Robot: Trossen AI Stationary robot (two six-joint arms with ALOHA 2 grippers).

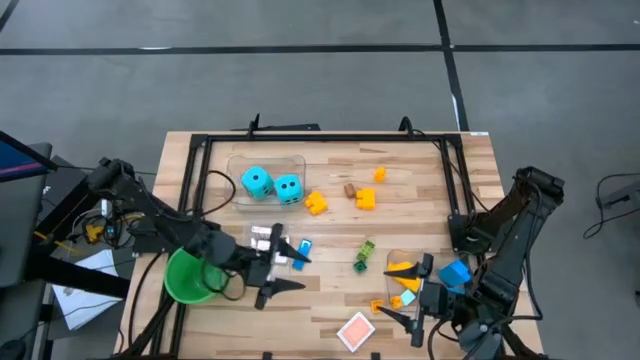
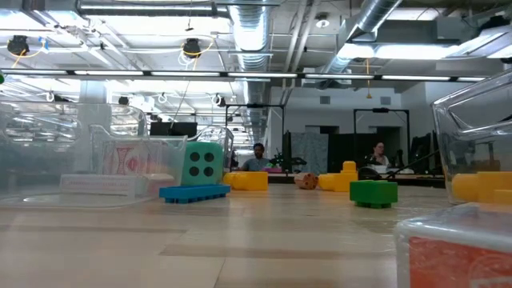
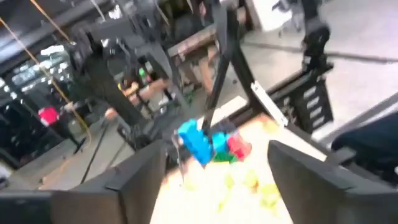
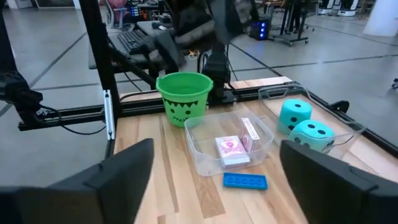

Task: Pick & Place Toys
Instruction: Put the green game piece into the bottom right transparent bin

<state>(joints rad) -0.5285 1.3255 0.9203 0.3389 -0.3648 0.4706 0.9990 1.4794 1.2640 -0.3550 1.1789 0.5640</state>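
Observation:
Two cyan dice sit in a clear bin at the far left. Red-and-white cards lie in a second clear bin, with a blue brick on the table beside it. Yellow, orange and green bricks lie scattered mid-table, and one card lies near the front edge. My left gripper hovers open beside the card bin. My right gripper is open over a third bin that holds yellow bricks and a blue one.
A green cup stands at the left edge, under my left arm. A black frame runs round the table's far and side edges. There is bare wood between the two grippers and near the front middle. People sit in the room behind.

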